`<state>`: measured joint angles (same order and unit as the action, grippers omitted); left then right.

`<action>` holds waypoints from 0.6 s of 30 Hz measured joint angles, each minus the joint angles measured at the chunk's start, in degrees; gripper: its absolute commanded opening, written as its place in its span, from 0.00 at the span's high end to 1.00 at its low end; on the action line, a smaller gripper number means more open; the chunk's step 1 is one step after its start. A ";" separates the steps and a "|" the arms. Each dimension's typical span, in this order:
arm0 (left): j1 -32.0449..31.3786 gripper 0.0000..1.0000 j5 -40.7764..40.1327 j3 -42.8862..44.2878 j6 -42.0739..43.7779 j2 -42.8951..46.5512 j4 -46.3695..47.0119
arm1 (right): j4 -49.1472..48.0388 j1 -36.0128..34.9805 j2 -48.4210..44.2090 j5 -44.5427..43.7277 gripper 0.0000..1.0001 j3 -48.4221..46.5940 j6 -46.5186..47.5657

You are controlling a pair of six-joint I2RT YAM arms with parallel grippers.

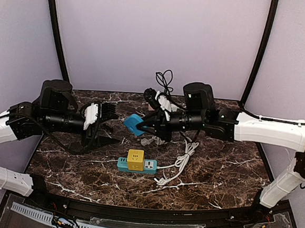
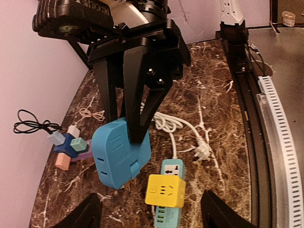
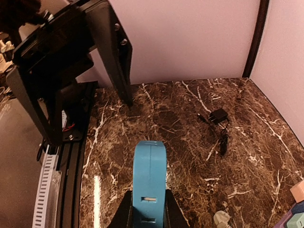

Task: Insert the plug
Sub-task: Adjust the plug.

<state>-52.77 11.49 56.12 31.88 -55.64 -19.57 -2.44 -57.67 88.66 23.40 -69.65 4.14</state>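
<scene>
blue plug (image 2: 118, 156): held in the air above and just behind the power strip (image 1: 149, 167), off the table; rounded slab of matte plastic with small slots on one face; prongs not made out.
right gripper (image 1: 141, 126): closed tight on blue plug, fingers pinching its two broad flat faces; probably gripped there for the steadiest hold when handing it over.
left gripper (image 1: 108, 126): fingers spread wide, nothing between them; held high to the left of power strip, perhaps placed to take blue plug.
power strip: teal, long and flat; lay sockets up, so able to take a plug from above.
yellow cube (image 1: 135, 159): sat on top of power strip toward its left end, seemingly plugged in; boxy, glossy; open socket left free to its right.
white cord (image 1: 180, 161): ran off right end of power strip in loose loops; soft, rubbery look.
table (image 1: 227, 172): dark marble pattern with white veins; hard, shiny.
stage: judged not yet inserted; handing blue plug over to left gripper, then lowering and lining up over free socket still needed.
</scene>
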 measured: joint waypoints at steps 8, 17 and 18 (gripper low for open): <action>-0.07 0.42 10.58 0.20 -8.46 -1.46 -4.24 | 17.40 -3.91 -1.38 4.22 1.00 -2.27 11.67; -0.59 0.49 13.75 -1.49 -12.09 -3.02 -1.66 | 20.59 -5.25 -1.01 4.44 1.00 -5.84 14.12; -0.85 0.54 13.79 -1.60 -12.37 -3.08 -1.38 | 20.70 -5.31 -0.90 4.44 1.00 -6.19 14.25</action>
<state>-53.63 25.28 54.52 19.51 -58.72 -20.95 18.26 -62.98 87.77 27.83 -75.83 18.39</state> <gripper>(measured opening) 0.539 0.133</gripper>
